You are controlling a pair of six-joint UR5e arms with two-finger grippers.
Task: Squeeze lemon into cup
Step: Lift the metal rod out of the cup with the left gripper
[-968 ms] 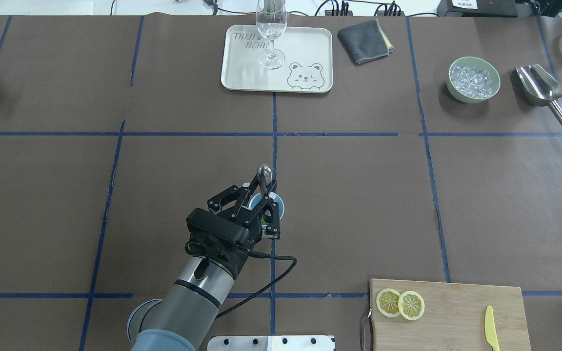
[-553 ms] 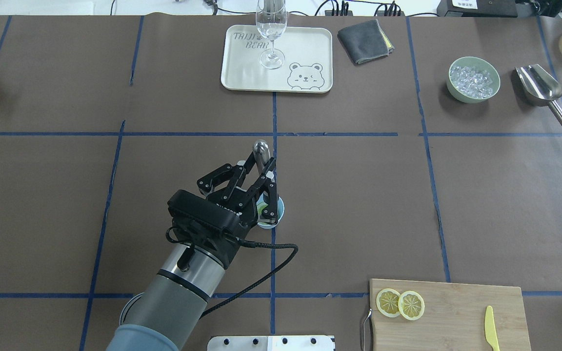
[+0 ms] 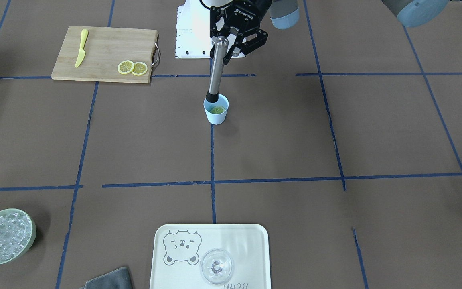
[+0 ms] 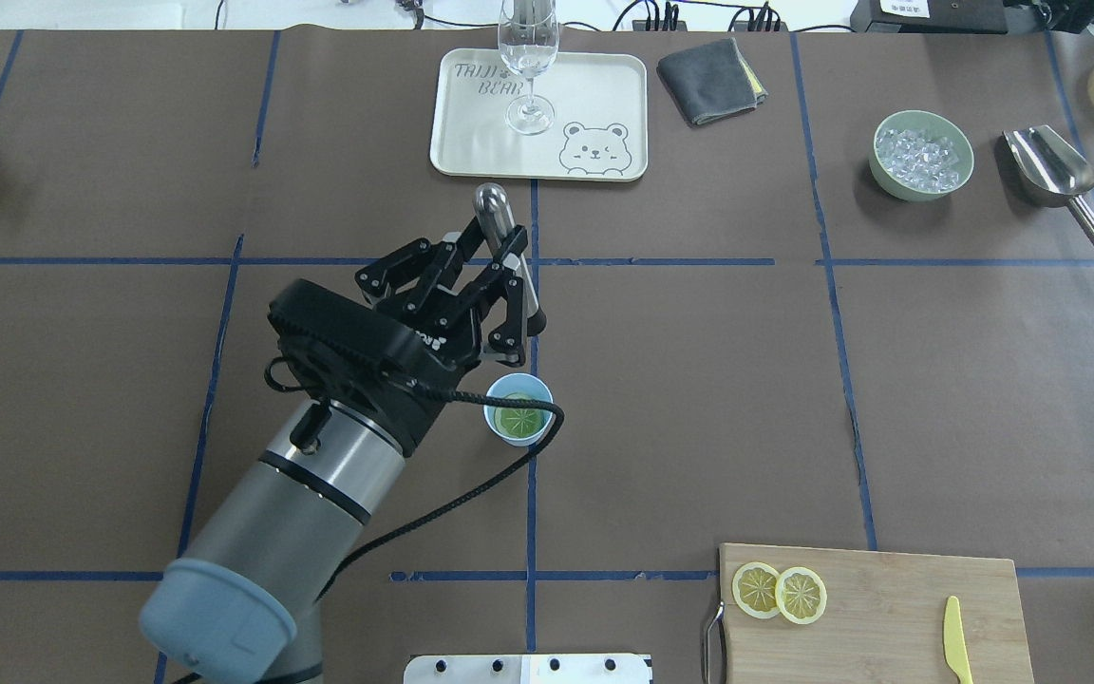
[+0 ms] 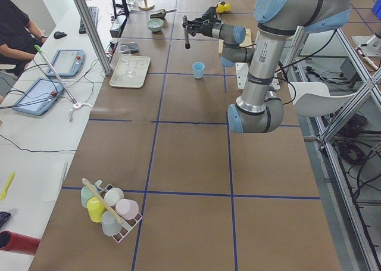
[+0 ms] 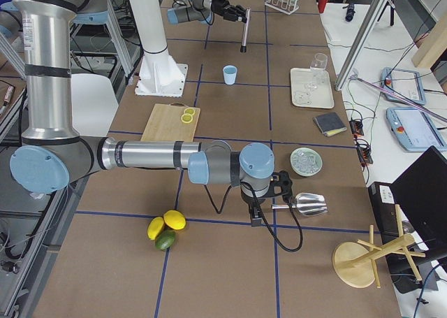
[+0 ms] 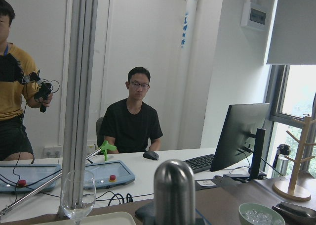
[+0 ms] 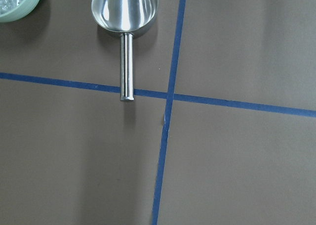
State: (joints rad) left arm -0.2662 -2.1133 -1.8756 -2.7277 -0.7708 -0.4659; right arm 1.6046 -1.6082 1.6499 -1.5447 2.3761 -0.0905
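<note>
Left gripper (image 4: 512,268) pinches a steel pestle (image 4: 492,211) raised clear of the cup (image 4: 494,400) — lowered off-centre, it could clip the rim, spilling the lemon (image 4: 520,421); the right gripper (image 6: 255,217) — open and empty.

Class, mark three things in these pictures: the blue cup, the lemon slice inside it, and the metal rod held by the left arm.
cup (image 3: 216,117), front-facing view, on its outer wall.
lemon slice (image 4: 518,422), overhead view, middle of its face.
metal rod (image 3: 216,72), front-facing view, halfway along its shaft.
</note>
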